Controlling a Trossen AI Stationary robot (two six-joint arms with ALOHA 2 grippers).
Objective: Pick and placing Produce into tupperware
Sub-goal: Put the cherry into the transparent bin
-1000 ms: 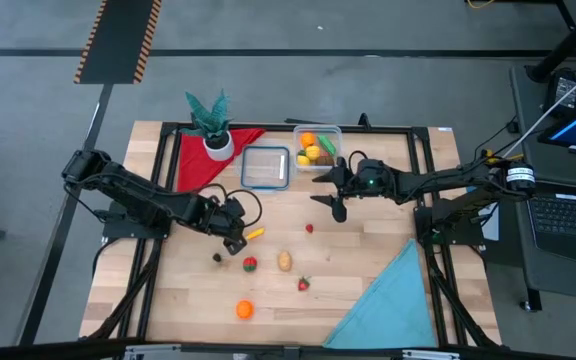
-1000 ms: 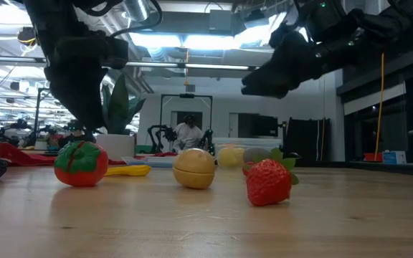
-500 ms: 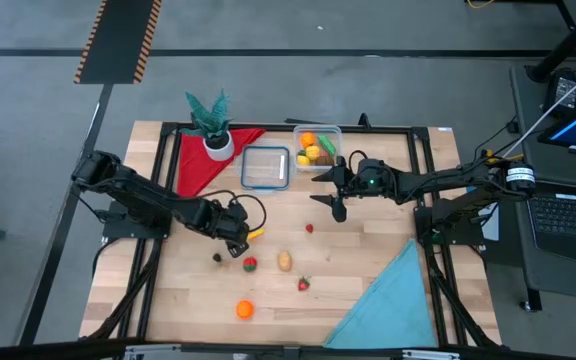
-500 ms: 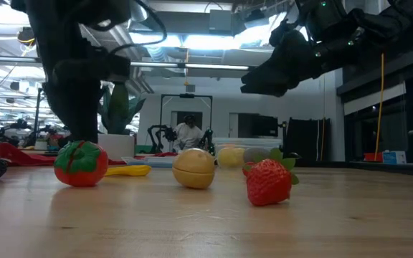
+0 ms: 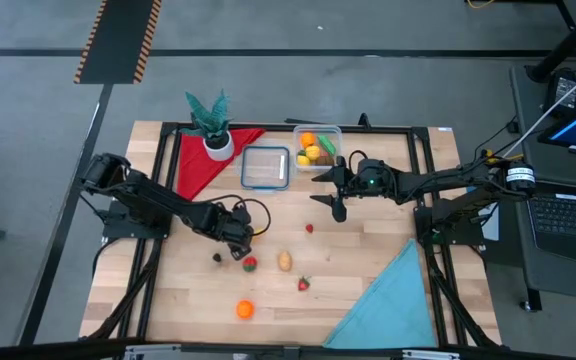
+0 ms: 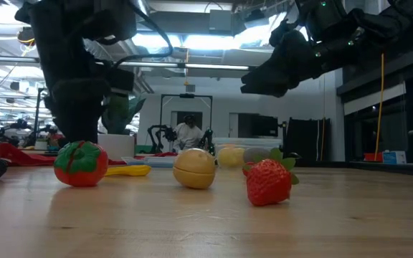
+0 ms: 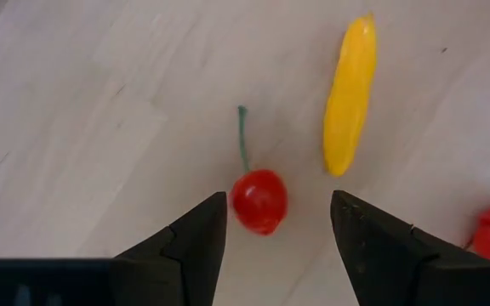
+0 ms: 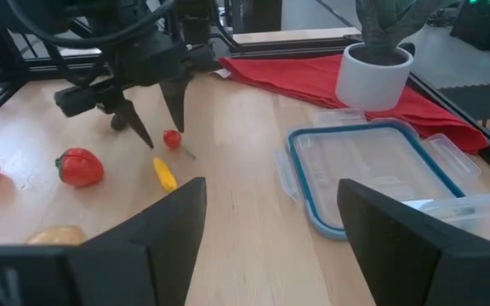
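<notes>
The task is partly complete. The tub (image 5: 316, 147) stands at the far edge of the table (image 5: 368, 270), beside its flat blue-rimmed lid (image 5: 266, 167), and already holds several pieces of produce: orange, yellow and green items show inside it from above. The rest remains loose on the table. The high view shows an orange fruit (image 5: 244, 310), a strawberry (image 5: 304, 284), a tan potato-like piece (image 5: 285, 262), a tomato (image 5: 250, 264), a small dark item (image 5: 218, 257) and a small red piece (image 5: 309, 228) farther toward the right arm. The left wrist view adds a cherry (image 7: 259, 201) with a green stem and a yellow banana-shaped piece (image 7: 350, 93) lying just beside it. The left gripper (image 7: 277, 234) hangs directly over the cherry with its fingers apart, one on each side of the fruit, not yet touching it; nothing is held. This is judged to be the approach stage of the next pick. The right gripper (image 8: 269, 223) hovers above the table near the tub and lid, its fingers also apart and empty. By this count roughly eight pieces are left to move, so the job is judged less than half done.
</notes>
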